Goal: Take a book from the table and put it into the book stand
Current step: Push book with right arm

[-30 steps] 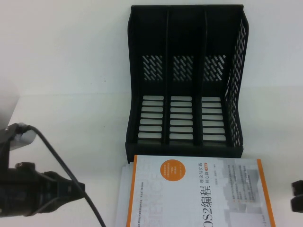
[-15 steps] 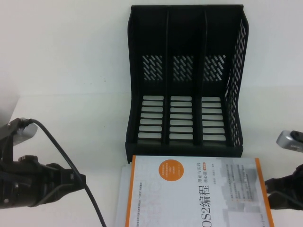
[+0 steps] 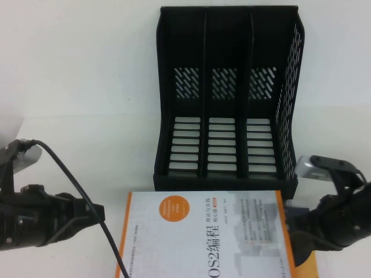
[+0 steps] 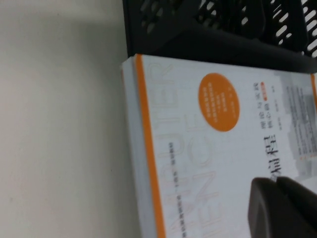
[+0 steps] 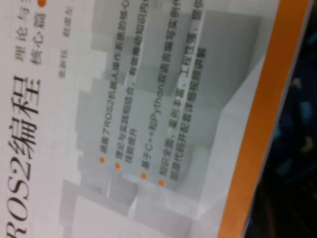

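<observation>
So the book (image 3: 203, 234) is lying flat on another book, cover up, right in front of the book stand (image 3: 226, 98). Its far edge sits just shy of the stand's front lip, close but I can't say they actually touch. You can see the orange circle and the black title text on the white cover, plus an orange strip along each side edge.

The left gripper (image 3: 95, 215) is up above the table at the left side of the book, near its left edge with a gap of bare table between them in the high view. The left wrist view shows a dark finger (image 4: 277, 208) over the cover near the title, but only that one piece is visible; that gripper is shut and isn't pressing on anything.

The right gripper (image 3: 298, 229) is at the book's right edge, dark body beside the cover in the high view. The right wrist view is basically all cover, grey panel with bullet text and the orange strip, very close up. Its fingers don't show clearly enough there, so whether it's clamped on the book or just sitting by it, I can't tell.

All three slots of the stand have nothing in them.
</observation>
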Controlling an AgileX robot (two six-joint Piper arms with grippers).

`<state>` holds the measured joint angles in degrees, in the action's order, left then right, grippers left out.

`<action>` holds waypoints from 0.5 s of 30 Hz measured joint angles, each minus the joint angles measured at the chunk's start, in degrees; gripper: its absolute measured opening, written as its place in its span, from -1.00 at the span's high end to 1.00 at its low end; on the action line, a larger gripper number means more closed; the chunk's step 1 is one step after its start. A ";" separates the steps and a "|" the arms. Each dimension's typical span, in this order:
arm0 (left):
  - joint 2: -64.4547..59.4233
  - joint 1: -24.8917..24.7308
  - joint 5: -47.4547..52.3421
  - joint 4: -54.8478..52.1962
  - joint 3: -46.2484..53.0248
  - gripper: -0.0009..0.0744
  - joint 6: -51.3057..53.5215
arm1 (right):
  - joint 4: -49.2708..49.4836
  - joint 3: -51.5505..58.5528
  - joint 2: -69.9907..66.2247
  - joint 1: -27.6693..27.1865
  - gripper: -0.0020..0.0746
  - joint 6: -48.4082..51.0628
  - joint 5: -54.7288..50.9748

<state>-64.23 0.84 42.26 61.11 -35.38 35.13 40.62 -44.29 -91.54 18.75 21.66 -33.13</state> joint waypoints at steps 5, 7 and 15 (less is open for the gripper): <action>-0.25 1.84 -1.06 2.35 -0.10 0.99 0.05 | 0.93 -2.55 -3.07 2.31 0.95 -0.58 -0.12; -1.04 4.71 0.61 2.76 -0.10 0.99 -0.35 | 1.02 -3.38 -3.65 2.76 0.95 -0.58 -0.23; -11.75 19.87 18.56 9.78 -0.55 0.99 12.11 | 1.02 -4.28 -4.27 2.94 0.95 -0.51 -0.31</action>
<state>-75.98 20.71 60.82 70.88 -35.93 47.24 41.64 -48.57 -95.81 21.70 21.15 -33.45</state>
